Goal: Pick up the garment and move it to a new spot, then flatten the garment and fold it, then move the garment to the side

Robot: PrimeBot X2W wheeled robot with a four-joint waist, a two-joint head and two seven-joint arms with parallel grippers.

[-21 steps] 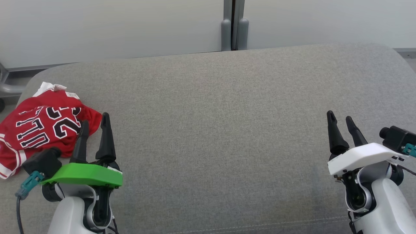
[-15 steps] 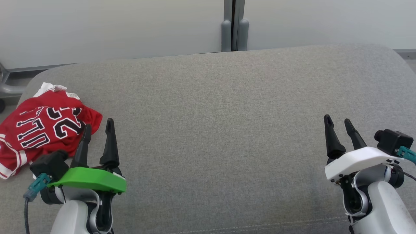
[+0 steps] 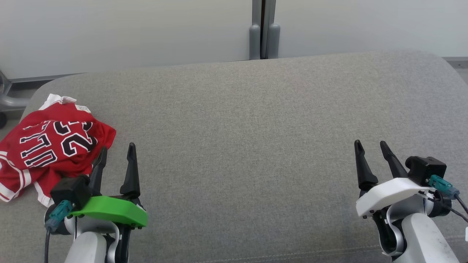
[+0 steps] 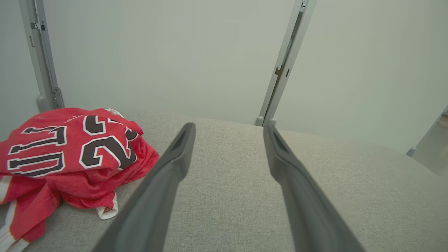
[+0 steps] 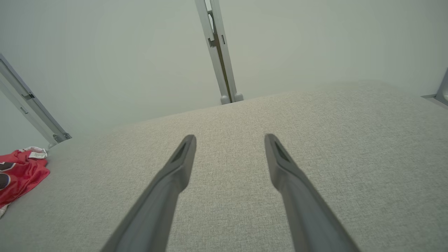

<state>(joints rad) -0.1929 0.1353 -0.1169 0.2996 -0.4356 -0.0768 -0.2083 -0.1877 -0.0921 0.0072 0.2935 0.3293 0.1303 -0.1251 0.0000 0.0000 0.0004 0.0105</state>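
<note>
Currently I see the crumpled red basketball jersey with black-and-white lettering [image 3: 51, 146] lying in a loose heap at the left edge of the head view. It rests on the grey fabric-covered table [image 3: 237, 128], near its rounded far-left corner. A white tag shows at the top of the heap.

My left claw [image 3: 117, 148], under its green cover, sits at the lower left of the frame. Both dark fingers are spread wide with nothing between them. One finger lies just beside the jersey's lower right edge, and in the left wrist view a strip of grey shows between its tip and the cloth.

My right claw [image 3: 370, 143], under its white cover, sits at the lower right, well apart from the jersey. Its fingers are likewise wide apart and empty above bare grey fabric.

Pale wall panels [image 3: 128, 33] and a grey vertical post [image 3: 264, 29] run across the top of the frame.
</note>
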